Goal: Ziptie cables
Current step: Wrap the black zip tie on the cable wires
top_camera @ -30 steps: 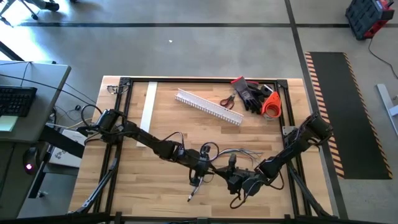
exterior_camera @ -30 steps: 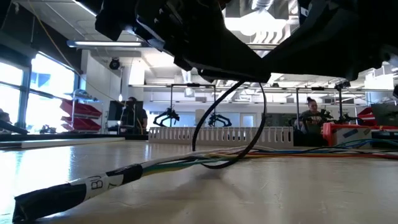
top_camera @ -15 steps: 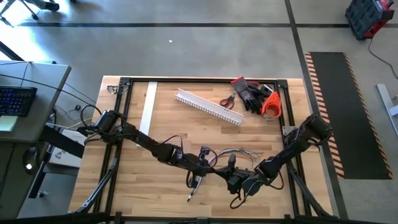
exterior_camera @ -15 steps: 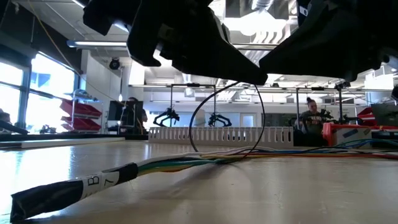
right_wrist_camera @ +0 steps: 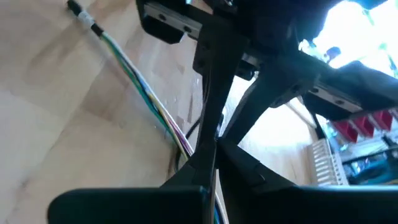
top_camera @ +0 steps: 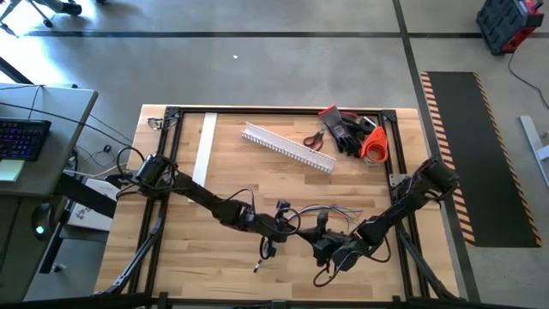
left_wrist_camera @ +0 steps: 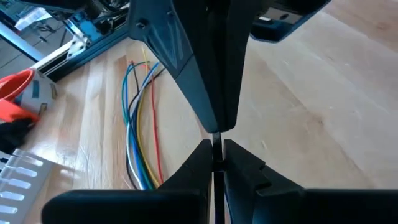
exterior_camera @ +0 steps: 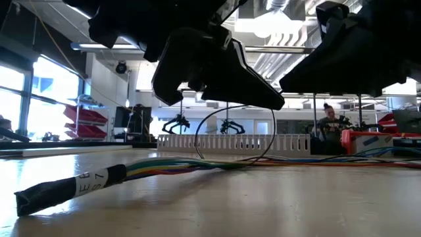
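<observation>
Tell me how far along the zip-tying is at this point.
Done: the cables lie gathered in one bundle on the table, and a thin black loop, probably the tie, arches up from it.
In hand: the left hand is pinched shut on that strip; the right hand is shut close beside it.
Left: the loop stands wide, so cinching it tight remains.

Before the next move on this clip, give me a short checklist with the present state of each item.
1. Cables lying on the table: ok.
2. Left gripper over the cables near the middle: ok.
3. Right gripper close beside it: ok.
4. Left gripper's fingers pressed together on something thin: ok; what it is, cannot tell.
5. Tie looped around the cables: cannot tell.
6. Wrapped cable end lying free: ok.
</observation>
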`<state>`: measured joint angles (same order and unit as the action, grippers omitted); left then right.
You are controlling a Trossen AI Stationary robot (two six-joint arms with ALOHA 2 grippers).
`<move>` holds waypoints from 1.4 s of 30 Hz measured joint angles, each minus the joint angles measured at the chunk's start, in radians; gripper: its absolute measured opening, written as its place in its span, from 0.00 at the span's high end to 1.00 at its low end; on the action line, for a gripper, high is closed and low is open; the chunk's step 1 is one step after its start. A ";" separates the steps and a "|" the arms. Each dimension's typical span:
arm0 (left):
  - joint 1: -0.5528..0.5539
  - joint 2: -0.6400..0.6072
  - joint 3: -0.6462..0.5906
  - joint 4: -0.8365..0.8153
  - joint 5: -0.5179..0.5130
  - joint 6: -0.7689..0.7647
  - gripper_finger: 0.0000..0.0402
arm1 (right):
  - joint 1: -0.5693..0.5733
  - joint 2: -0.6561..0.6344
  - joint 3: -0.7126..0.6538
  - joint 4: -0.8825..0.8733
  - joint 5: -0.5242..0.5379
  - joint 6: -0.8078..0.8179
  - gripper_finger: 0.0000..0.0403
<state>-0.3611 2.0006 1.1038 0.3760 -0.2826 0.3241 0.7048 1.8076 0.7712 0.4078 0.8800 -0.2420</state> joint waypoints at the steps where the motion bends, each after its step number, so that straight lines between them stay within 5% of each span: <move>1: 0.000 0.000 0.000 0.000 -0.004 0.001 0.98 | 0.000 0.000 0.000 0.000 0.008 0.014 1.00; 6: -0.001 -0.001 -0.001 0.004 -0.032 -0.005 0.98 | 0.007 0.000 0.000 -0.013 0.038 0.086 0.95; 14: -0.021 -0.001 -0.001 -0.010 -0.102 0.003 0.98 | 0.012 -0.043 0.000 -0.132 0.032 0.372 0.68; 20: -0.026 -0.002 -0.001 -0.013 -0.109 0.003 0.98 | -0.028 -0.053 0.000 -0.145 -0.088 0.471 0.60; 26: -0.026 -0.003 -0.001 -0.016 -0.120 0.003 0.98 | -0.064 -0.053 0.000 -0.132 -0.133 0.496 0.70; 35: -0.026 -0.003 -0.001 -0.023 -0.120 0.002 0.98 | -0.066 -0.053 0.000 -0.122 -0.146 0.496 0.97; 42: -0.027 -0.013 -0.001 -0.044 -0.130 -0.010 0.98 | -0.043 -0.053 0.000 -0.152 -0.120 0.517 1.00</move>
<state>-0.3882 1.9878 1.1030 0.3320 -0.4126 0.3145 0.6618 1.7542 0.7715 0.2563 0.7603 0.2748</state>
